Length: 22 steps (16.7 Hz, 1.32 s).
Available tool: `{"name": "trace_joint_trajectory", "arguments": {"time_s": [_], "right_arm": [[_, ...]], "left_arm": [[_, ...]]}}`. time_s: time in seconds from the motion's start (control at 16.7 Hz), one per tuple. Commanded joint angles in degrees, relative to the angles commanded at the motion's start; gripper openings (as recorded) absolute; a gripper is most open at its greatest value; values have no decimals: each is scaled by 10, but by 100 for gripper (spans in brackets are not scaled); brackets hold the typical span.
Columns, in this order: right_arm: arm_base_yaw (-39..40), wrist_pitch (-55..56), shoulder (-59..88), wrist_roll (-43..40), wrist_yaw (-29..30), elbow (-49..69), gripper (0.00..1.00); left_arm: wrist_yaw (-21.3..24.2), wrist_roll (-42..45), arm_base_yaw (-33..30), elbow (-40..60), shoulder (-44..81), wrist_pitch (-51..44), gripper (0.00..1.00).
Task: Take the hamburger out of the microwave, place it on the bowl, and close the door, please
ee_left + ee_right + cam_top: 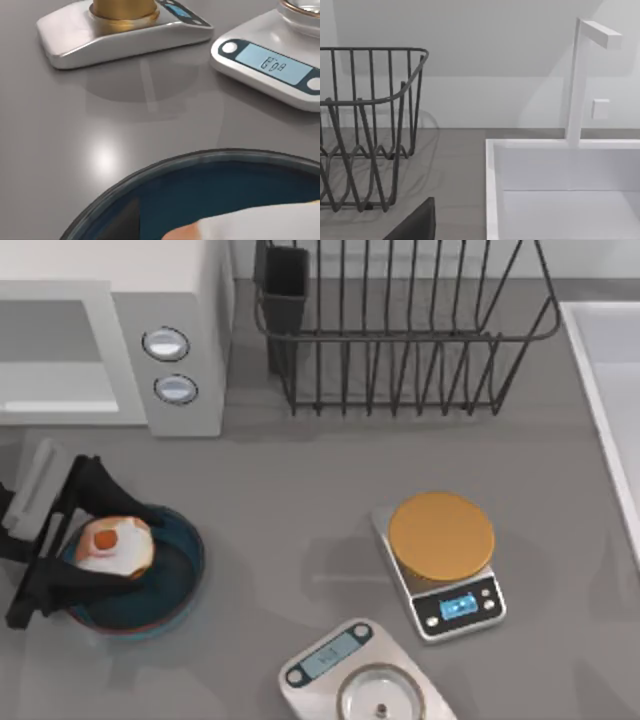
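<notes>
The hamburger (118, 538), a whitish bun with an orange-red patch, sits over the left part of the blue bowl (178, 585). My left gripper (106, 548) is shut on it, one black finger on each side. In the left wrist view the bowl's rim (200, 157) curves across, with the pale hamburger (260, 225) at the edge. The white microwave (195, 300) stands at the back left, its cavity open. Its door (38, 483) is swung out toward the front, just left of the gripper. A dark part of my right gripper (415, 225) shows in the right wrist view, facing rack and sink.
A black wire dish rack (400, 330) stands at the back centre. A scale with an orange disc (440, 535) lies right of centre, and a white scale with a steel plate (360, 680) at the front. A white sink (560, 190) with a faucet runs along the right.
</notes>
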Motion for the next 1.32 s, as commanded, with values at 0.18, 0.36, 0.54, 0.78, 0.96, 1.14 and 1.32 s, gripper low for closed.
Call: {"name": "trace_joint_trajectory", "arguments": {"time_s": [0.18, 0.36, 0.54, 0.78, 0.96, 1.14, 1.32], "right_arm": [[0, 0, 0, 0, 0, 0, 100], [0, 0, 0, 0, 0, 0, 100], [0, 0, 0, 0, 0, 0, 100], [0, 0, 0, 0, 0, 0, 100], [0, 0, 0, 0, 0, 0, 100], [0, 0, 0, 0, 0, 0, 100], [0, 0, 0, 0, 0, 0, 100]], "left_arm": [[0, 0, 0, 0, 0, 0, 15], [0, 0, 0, 0, 0, 0, 38], [0, 0, 0, 0, 0, 0, 60], [0, 0, 0, 0, 0, 0, 90], [0, 0, 0, 0, 0, 0, 100], [0, 0, 0, 0, 0, 0, 100], [0, 0, 0, 0, 0, 0, 100]]}}
